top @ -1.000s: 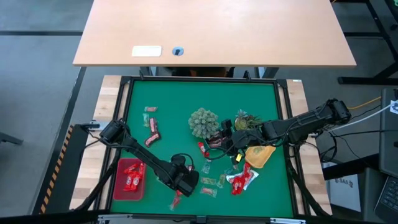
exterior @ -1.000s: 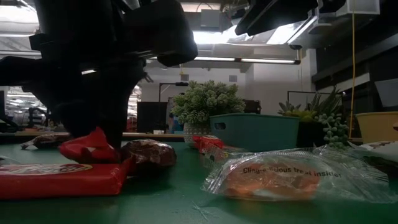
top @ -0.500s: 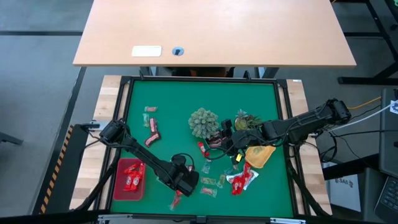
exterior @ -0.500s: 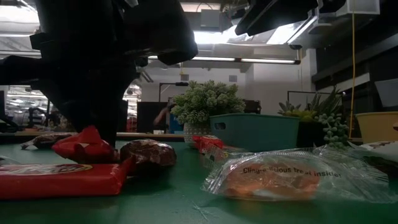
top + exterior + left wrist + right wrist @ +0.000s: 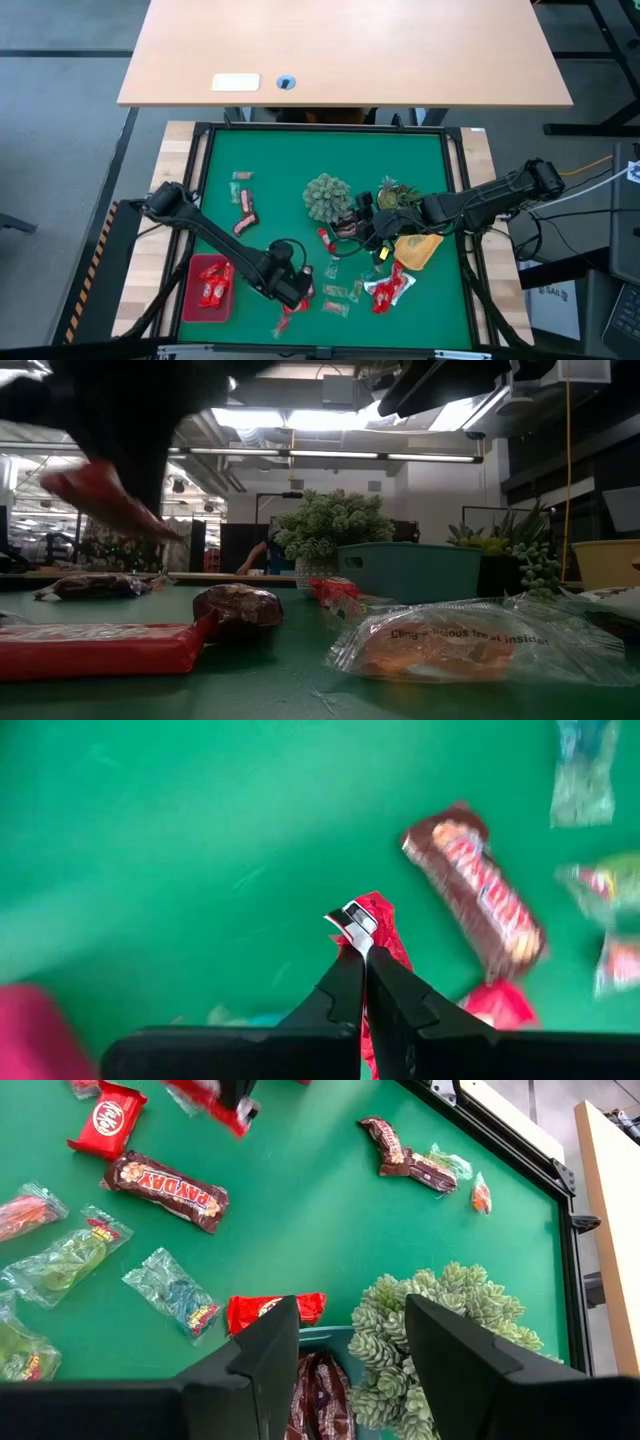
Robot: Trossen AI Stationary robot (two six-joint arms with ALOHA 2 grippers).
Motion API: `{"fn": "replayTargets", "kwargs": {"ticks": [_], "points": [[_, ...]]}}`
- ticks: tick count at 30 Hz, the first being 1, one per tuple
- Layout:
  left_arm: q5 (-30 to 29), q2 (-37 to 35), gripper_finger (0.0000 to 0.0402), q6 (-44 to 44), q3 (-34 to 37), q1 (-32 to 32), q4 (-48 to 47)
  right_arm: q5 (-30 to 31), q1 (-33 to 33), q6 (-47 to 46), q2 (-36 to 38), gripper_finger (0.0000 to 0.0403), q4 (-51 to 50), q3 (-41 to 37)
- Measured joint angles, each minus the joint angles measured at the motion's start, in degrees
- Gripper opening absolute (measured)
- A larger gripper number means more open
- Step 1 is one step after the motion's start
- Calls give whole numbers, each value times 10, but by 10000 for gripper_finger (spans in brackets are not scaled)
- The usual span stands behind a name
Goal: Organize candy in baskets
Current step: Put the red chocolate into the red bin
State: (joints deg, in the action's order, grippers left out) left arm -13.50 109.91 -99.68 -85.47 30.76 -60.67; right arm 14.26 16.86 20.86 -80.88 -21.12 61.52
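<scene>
The left gripper's (image 5: 362, 948) jaws were pressed together on a crinkled red candy wrapper (image 5: 378, 925), lifted off the green mat (image 5: 280, 170) at the near left, just right of the red basket (image 5: 192, 302). The right gripper (image 5: 350, 1370) stood with jaws partly open and nothing between them, hovering near the pale spiky plant (image 5: 327, 197) at the middle right of the mat.

Readable writing: a long brown bar (image 5: 165, 1188) said "PAYDAY", lying flat with its long axis slanting across the mat; a small red square candy (image 5: 107, 1119) showed a KitKat logo. In the low view, a clear packet (image 5: 470, 643) of orange sweets carried a line that read only in part, ending in "treat inside".

The red basket held several red candies (image 5: 212, 284). The yellow basket (image 5: 418, 250) sat at the right, partly covered by the right arm. The held wrapper was blurred in the low view, so its printing could not be read.
</scene>
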Motion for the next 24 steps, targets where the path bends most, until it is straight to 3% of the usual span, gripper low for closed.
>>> {"fn": "replayTargets", "kwargs": {"ticks": [11, 19, 24], "points": [[122, -90, 0, 93, 0, 5, -143, 0, 0, 0, 0, 184, 0, 0], [242, -107, 0, 119, 0, 32, -294, 0, 0, 0, 0, 184, 0, 0], [254, -106, 0, 148, 3, 68, -288, 0, 0, 0, 0, 184, 0, 0]]}}
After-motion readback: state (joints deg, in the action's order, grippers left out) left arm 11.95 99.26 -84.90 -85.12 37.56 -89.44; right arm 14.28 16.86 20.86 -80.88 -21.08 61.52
